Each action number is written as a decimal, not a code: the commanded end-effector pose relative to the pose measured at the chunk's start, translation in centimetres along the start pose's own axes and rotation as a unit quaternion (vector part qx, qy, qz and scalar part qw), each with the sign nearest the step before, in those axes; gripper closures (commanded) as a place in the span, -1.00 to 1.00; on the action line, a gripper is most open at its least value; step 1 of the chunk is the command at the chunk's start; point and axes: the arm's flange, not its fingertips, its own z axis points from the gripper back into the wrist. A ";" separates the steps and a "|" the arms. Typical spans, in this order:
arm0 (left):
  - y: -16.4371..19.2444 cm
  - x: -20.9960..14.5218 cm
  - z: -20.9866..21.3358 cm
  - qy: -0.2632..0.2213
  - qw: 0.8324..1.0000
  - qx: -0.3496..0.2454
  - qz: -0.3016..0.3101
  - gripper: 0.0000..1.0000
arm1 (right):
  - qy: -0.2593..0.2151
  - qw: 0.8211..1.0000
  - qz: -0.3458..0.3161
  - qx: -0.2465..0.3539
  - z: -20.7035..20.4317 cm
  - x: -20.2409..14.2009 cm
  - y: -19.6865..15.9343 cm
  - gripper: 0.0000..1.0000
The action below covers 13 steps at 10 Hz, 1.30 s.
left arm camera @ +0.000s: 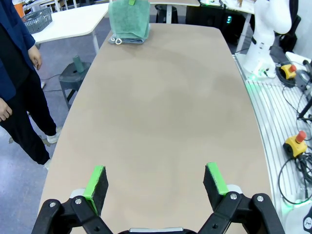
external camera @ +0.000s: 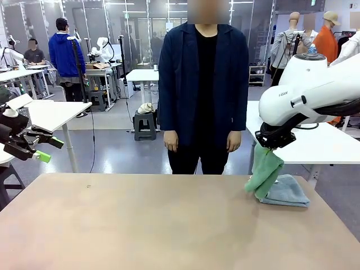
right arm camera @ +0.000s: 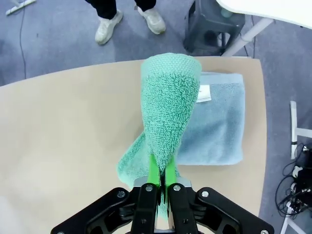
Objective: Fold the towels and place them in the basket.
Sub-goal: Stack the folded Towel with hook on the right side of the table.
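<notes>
A green towel (external camera: 264,171) hangs from my right gripper (external camera: 269,145), which is shut on its top edge above the table's far right corner. In the right wrist view the green towel (right arm camera: 168,107) drapes down from the closed gripper (right arm camera: 161,176). Under it a grey-blue towel (external camera: 287,191) lies folded flat on the table, white label (right arm camera: 204,93) up. From the left wrist the green towel (left arm camera: 128,18) and grey-blue towel (left arm camera: 127,40) sit at the far end. My left gripper (external camera: 46,149) is open off the table's left side, and its fingers (left arm camera: 96,183) hold nothing. The basket (left arm camera: 37,20) rests on a neighbouring white table.
A person in a dark jacket (external camera: 203,84) stands at the far edge, hands down. The tan table (external camera: 146,225) stretches between us. White side tables (external camera: 53,112) flank it, and a stool (left arm camera: 73,73) stands on the floor beside it.
</notes>
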 end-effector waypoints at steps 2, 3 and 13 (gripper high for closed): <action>-0.1 0.1 0.1 -0.001 1.000 0.000 -0.002 -1.00 | -0.020 1.000 0.000 -0.016 -0.1 0.7 -0.1 1.00; -0.1 0.1 0.1 -0.001 1.000 0.000 -0.002 -1.00 | 0.000 1.000 0.001 -0.003 0.0 0.0 -0.2 1.00; -0.1 0.1 0.1 -0.001 1.000 0.000 -0.002 -1.00 | 0.029 0.998 0.027 0.045 -3.1 2.7 -5.9 0.90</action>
